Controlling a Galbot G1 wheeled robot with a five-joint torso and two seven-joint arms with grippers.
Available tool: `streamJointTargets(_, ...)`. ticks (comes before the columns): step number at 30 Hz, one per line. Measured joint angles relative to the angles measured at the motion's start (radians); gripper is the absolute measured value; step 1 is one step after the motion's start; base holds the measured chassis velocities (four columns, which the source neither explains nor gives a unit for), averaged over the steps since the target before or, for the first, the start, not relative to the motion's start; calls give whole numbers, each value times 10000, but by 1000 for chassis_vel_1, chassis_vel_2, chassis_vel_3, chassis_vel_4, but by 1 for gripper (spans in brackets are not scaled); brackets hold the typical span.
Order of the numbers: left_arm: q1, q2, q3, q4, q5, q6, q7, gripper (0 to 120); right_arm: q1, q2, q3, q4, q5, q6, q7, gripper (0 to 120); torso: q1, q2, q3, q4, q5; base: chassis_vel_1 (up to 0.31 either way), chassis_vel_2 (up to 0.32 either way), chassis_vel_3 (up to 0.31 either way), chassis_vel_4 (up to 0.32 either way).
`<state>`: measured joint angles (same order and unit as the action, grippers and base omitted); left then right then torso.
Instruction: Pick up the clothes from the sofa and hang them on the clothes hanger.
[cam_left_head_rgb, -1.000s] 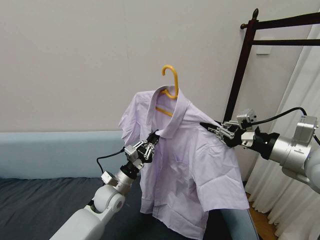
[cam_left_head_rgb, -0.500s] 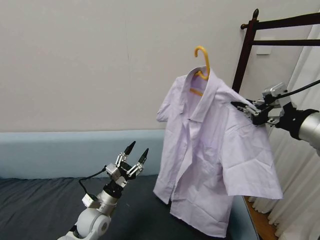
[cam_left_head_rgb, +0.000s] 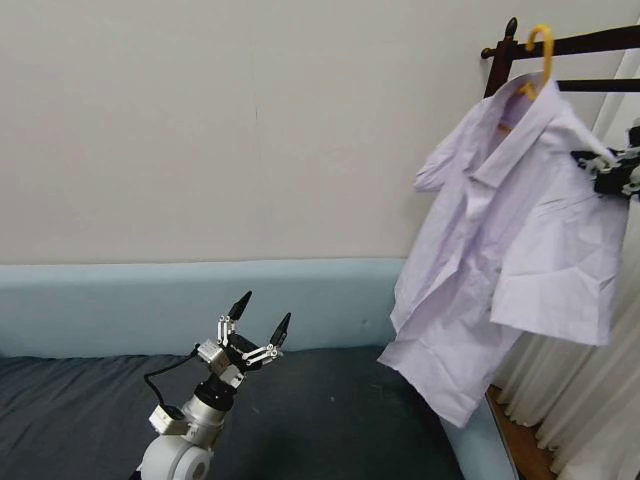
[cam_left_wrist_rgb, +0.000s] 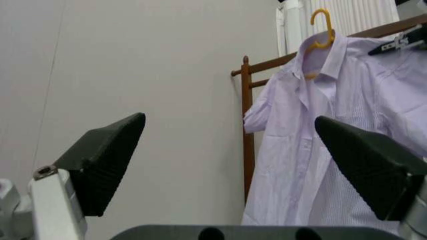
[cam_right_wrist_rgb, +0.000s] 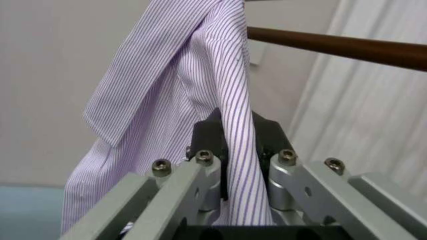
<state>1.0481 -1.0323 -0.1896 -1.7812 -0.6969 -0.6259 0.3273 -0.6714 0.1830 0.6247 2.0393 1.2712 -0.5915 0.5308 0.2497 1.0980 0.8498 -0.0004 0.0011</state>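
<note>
Now R gripper (cam_left_head_rgb: 612, 170) is clamped on the shirt (cam_left_head_rgb: 500, 250) shoulder so its yellow hanger (cam_left_head_rgb: 546, 45) hook rides level w/ the rack (cam_left_head_rgb: 590, 42) bar, prob. not seated yet. L gripper (cam_left_head_rgb: 254, 332), fingers apart, idles over sofa (cam_left_head_rgb: 90, 410).

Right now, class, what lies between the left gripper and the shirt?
Nothing; the head view shows a bare gap from left gripper to shirt, sofa behind.

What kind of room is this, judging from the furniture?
Probably a home living room or bedroom: a sofa, under the open left gripper; a dark wooden clothes rack beside curtains; a shirt on a hanger, held by the right gripper.
</note>
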Motion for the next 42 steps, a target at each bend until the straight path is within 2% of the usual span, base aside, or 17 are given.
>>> streamJointTargets(2,-69,23,32,46,-4,1,3,100,-145,149,-205,-606,-747,330,-177,7,0,0,1,4,2,0,0,0,0)
streamJointTargets(11,-520,160,262,520,-112,-15,84,100,-139,715,-733,-2246,-1958,1102,-598,7,0,0,2,0,0,0,0,0,0)
streamJointTargets(21,-381,-24,262,598,-66,-41,227,100,398,1252,-1507,-3054,-2794,1649,-1151,7,0,0,1,-2,-1,0,0,0,0)
streamJointTargets(25,-428,-104,302,720,-33,-41,248,100,2068,1874,-3321,-3584,-3349,1861,-1307,7,1,0,2,1,1,0,0,0,0)
streamJointTargets(26,-428,-104,302,720,-33,-41,248,100,2068,1874,-3321,-3584,-3349,1861,-1307,7,1,0,2,1,1,0,0,0,0)
streamJointTargets(28,-443,-113,297,766,-33,-40,247,100,3085,2215,-4170,-3951,-3455,1850,-1302,7,1,0,2,3,-1,0,0,0,0)
streamJointTargets(29,-443,-113,297,766,-33,-40,247,100,3085,2215,-4170,-3951,-3455,1850,-1302,7,1,0,2,3,-1,0,0,0,0)
streamJointTargets(32,-396,-93,228,820,-35,-40,247,100,4231,2724,-5057,-4609,-3720,1839,-1251,7,1,1,1,4,-5,0,0,0,0)
streamJointTargets(42,-323,-81,145,865,-46,-70,243,100,5324,3348,-5867,-5569,-3764,1744,-964,7,1,1,1,0,-1,0,0,0,0)
